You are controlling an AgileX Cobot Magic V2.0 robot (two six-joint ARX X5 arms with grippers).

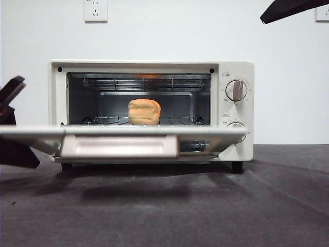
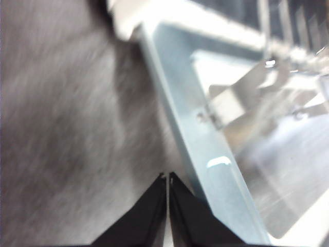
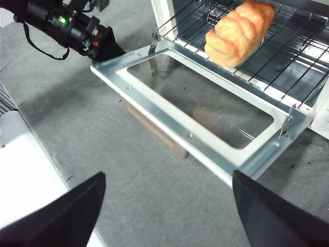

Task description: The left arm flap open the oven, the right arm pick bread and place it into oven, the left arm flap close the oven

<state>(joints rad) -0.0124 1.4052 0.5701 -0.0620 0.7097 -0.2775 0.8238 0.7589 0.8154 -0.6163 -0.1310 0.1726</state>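
Observation:
The cream-white oven [image 1: 234, 110] stands with its door [image 1: 31, 133] folded down flat and its beige handle [image 1: 119, 146] facing front. The golden bread [image 1: 144, 111] lies on the wire rack [image 1: 177, 121] inside; the right wrist view shows it there too [image 3: 239, 32]. My left gripper [image 2: 167, 178] is shut and empty, with its tips at the door's metal side edge [image 2: 205, 154]. It shows at the door's left corner [image 3: 105, 46] and at the left edge of the front view [image 1: 15, 152]. My right gripper [image 3: 167, 206] is open and empty, held high above the table in front of the door [image 3: 169, 121].
A dark grey mat [image 1: 205, 206] covers the table. A white slab [image 3: 31, 180] lies beside the mat, away from the oven. The right arm shows only as a black tip [image 1: 293, 7] at the top right. Wall sockets [image 1: 95, 10] sit behind the oven.

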